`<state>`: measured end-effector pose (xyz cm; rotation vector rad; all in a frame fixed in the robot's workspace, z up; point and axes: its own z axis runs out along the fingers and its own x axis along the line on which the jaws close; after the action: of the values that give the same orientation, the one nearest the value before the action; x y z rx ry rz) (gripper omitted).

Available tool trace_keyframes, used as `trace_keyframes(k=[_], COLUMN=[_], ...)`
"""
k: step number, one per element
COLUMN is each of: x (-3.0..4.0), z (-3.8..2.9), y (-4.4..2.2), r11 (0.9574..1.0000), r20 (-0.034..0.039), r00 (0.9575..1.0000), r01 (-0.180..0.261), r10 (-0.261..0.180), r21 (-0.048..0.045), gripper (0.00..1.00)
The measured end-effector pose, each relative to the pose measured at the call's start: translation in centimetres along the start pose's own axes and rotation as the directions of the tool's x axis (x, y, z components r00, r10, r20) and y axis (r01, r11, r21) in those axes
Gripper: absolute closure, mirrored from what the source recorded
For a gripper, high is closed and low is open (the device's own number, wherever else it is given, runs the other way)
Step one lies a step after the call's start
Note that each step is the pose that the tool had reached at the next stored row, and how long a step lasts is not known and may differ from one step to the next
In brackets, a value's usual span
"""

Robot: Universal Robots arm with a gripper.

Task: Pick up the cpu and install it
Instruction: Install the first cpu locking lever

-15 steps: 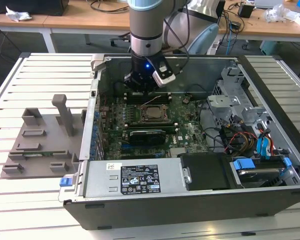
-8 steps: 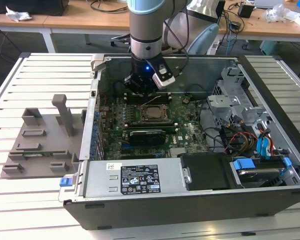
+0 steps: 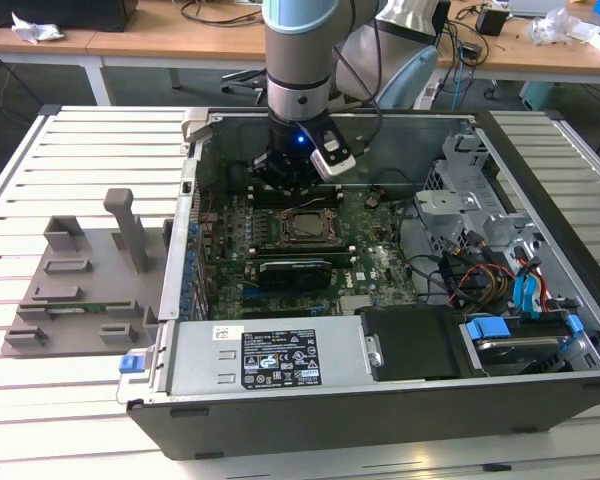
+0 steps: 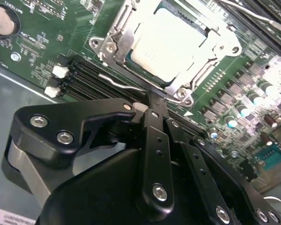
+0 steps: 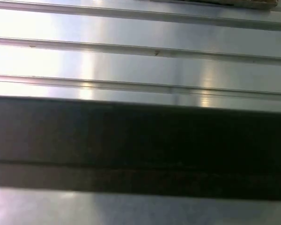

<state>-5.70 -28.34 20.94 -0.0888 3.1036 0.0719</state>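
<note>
The cpu (image 4: 165,43), a pale silver square, lies flat inside the metal socket frame (image 4: 113,40) on the green motherboard (image 4: 33,42). In the exterior view the cpu (image 3: 305,228) sits at the middle of the board inside the open computer case. My gripper (image 4: 155,101) hangs just beside the socket, its black fingers pressed together with nothing between them. Their tips are close to the thin wire lever (image 4: 117,82) along the socket's edge. In the exterior view the gripper (image 3: 292,190) stands just behind the socket.
A grey plastic holder tray (image 3: 80,290) lies on the slatted table at the exterior view's left. The case (image 3: 330,420) holds a power supply (image 3: 270,355) at the front left, and drive bays and cables (image 3: 480,270) at the right. Memory slots (image 4: 84,75) run beside the socket.
</note>
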Motion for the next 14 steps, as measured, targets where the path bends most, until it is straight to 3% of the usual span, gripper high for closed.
trace_keyframes(k=[9,14], x=[-1.48,-1.76], z=[0.64,0.8], y=[-0.11,-0.19], r11=[1.0,1.0], r20=[-0.0001,-0.0002], r00=[1.0,1.0], r01=[0.0,0.0], r10=[0.0,0.0], r21=[0.0,0.0], gripper=[0.89,0.89])
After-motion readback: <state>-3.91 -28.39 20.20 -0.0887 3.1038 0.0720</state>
